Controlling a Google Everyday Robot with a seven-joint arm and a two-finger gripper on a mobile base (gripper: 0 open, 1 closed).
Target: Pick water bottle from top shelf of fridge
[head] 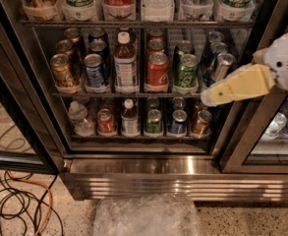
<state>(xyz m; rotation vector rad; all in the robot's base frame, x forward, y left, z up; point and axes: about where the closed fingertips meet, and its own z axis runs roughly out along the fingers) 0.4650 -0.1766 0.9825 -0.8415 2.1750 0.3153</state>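
Cream-coloured plastic, tapering to a blunt tip, is all that shows of the gripper [216,93] in the one camera view. It reaches in from the right edge off a white wrist housing. It hangs in front of the right door post of the fridge [143,168], level with the middle rack and pointing down and to the left. I cannot tell whether the jaws are parted or closed, and I see nothing in them.

The water bottle [157,1] stands on the top shelf [109,23], clear and ribbed, in a translucent tray about midway along. Its cap end is cut off by the top of the view. Tall bottles and cans flank it on both sides. It sits up and to the left of the gripper, well apart from it.

Lower down, a dark-liquid bottle [125,65] with a white cap stands among the soda cans. A squat clear bottle [79,118] sits at the left of the bottom rack. Cables [15,200] trail over the floor, and a crumpled plastic sheet [143,215] lies before the base panel.

By my reckoning the job has barely started. The bottle looks untouched, and the gripper is a whole rack too low and off to the right. Rising, moving left, gripping the bottle and drawing it out are all left to do.
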